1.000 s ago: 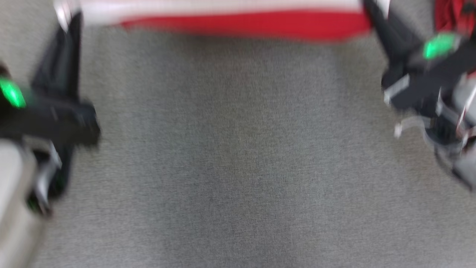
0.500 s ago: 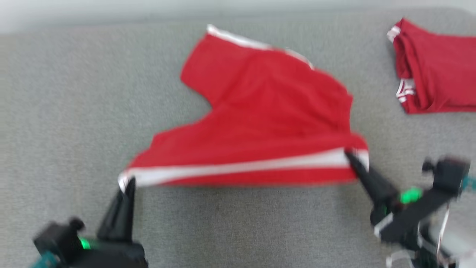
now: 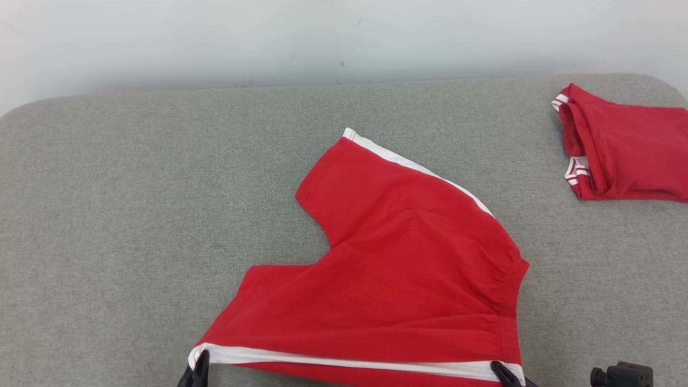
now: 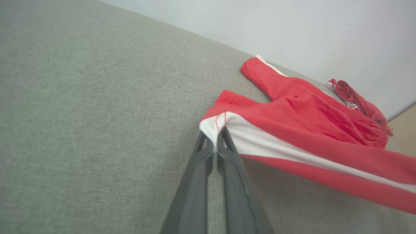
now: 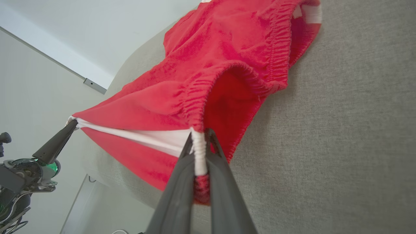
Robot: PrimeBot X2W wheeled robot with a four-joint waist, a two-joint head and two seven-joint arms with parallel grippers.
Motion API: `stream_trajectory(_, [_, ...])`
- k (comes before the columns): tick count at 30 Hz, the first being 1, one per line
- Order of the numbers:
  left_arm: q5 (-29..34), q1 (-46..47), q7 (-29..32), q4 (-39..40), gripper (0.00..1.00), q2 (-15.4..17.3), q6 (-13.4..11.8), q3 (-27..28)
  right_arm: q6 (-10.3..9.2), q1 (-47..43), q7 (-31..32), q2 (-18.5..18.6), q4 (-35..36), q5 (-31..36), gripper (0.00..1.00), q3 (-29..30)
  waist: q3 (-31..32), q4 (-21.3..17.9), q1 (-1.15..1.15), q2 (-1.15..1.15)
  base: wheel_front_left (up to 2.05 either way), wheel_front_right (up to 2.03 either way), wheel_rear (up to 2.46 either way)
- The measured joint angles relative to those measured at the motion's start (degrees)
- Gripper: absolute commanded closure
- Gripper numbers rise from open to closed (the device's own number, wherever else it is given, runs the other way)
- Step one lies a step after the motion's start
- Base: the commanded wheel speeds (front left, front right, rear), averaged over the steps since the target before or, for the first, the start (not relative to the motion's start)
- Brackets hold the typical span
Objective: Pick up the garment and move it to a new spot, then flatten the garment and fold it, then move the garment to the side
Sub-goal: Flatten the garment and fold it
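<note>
Dragged nearer the robot since half a second ago, judging against the folded red garment (image 3: pixel 623 156) at the far right. Shifted in camera aim as well, with the blur gone and more pale wall (image 3: pixel 322 37) up top.

Head view: red shorts (image 3: pixel 408 269) spread on the grey cushioned surface (image 3: pixel 134 215), one leg pointing away, the other running leftward along the bottom edge with its white side stripe (image 3: pixel 349 361) pulled taut. At the stripe's leg-hem end, left gripper (image 3: pixel 198 372); at its waistband end, right gripper (image 3: pixel 506 374); just the dark fingertips in frame. Folded garment well apart from the shorts, near the far right corner.

Left wrist view: jaws closed tight, pinching the white hem corner of the near leg. Fabric lifted off the surface here and stretched away to the right. Far leg flat on the grey cloth beyond, folded garment behind it.

Right wrist view: jaws likewise clamped, gripping the white stripe where it meets the gathered elastic waistband (image 5: pixel 276 48). Waist opening gaping just beyond the fingers. Near edge held above the surface, the rest lying on it. At lower left, the other gripper's fingers nipping the stripe's opposite end.
</note>
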State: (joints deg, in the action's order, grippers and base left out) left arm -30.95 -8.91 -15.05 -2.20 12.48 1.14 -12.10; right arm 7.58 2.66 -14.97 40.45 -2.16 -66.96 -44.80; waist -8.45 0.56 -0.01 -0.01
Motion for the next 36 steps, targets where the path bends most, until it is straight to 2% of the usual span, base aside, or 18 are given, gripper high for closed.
stream_trajectory(3, [1.4, 0.3, 0.0, -0.3, 1.0, -0.3, 1.0, 0.5, 0.0, -0.3, 0.0, -0.9, 0.6, 1.7, 1.0, 0.7, 0.4, -0.1, 0.01, 0.01, 0.0, 0.0, 0.0])
stream_trajectory(6, [3.7, 4.1, 0.0, -0.4, 1.0, 1.1, 2.4, -0.1, -0.01, 0.3, 0.0, -2.7, 2.3, 3.1, 1.0, 3.2, 0.2, -0.8, 0.01, 0.01, 0.0, 0.0, 0.0])
stream_trajectory(15, [6.3, 24.0, 5.9, -1.1, 1.0, 7.1, 5.5, -3.7, -0.01, 5.1, 0.0, -8.0, 4.4, 6.9, 1.0, 11.7, -3.2, -3.1, 0.02, 0.01, 0.0, 0.0, 0.0])
stream_trajectory(22, [5.3, 40.8, 10.5, -8.9, 1.0, 11.3, 6.4, -9.8, -0.02, 11.8, 0.0, -14.8, 1.2, 12.1, 1.0, 17.2, -8.1, -6.3, 0.03, 0.02, 0.0, 0.0, 0.0])
stream_trajectory(26, [2.3, 49.9, 11.9, -14.2, 1.0, 13.7, 6.4, -14.6, -0.02, 15.3, 0.0, -18.5, -1.5, 15.7, 1.0, 19.1, -11.4, -8.4, 0.03, 0.02, 0.0, 0.0, 0.0])
stream_trajectory(32, [-0.6, 61.1, 12.5, -23.1, 1.0, 15.9, 6.4, -22.4, -0.02, 20.0, 0.0, -22.5, -5.1, 19.8, 1.0, 20.3, -16.2, -11.5, 0.04, 0.02, 0.0, 0.0, 0.0])
stream_trajectory(36, [-2.0, 66.4, 11.1, -28.7, 1.0, 15.3, 6.4, -26.7, -0.02, 22.1, 0.0, -24.5, -7.3, 22.8, 1.0, 21.2, -18.6, -13.6, 0.04, 0.02, 0.0, 0.0, 0.0])
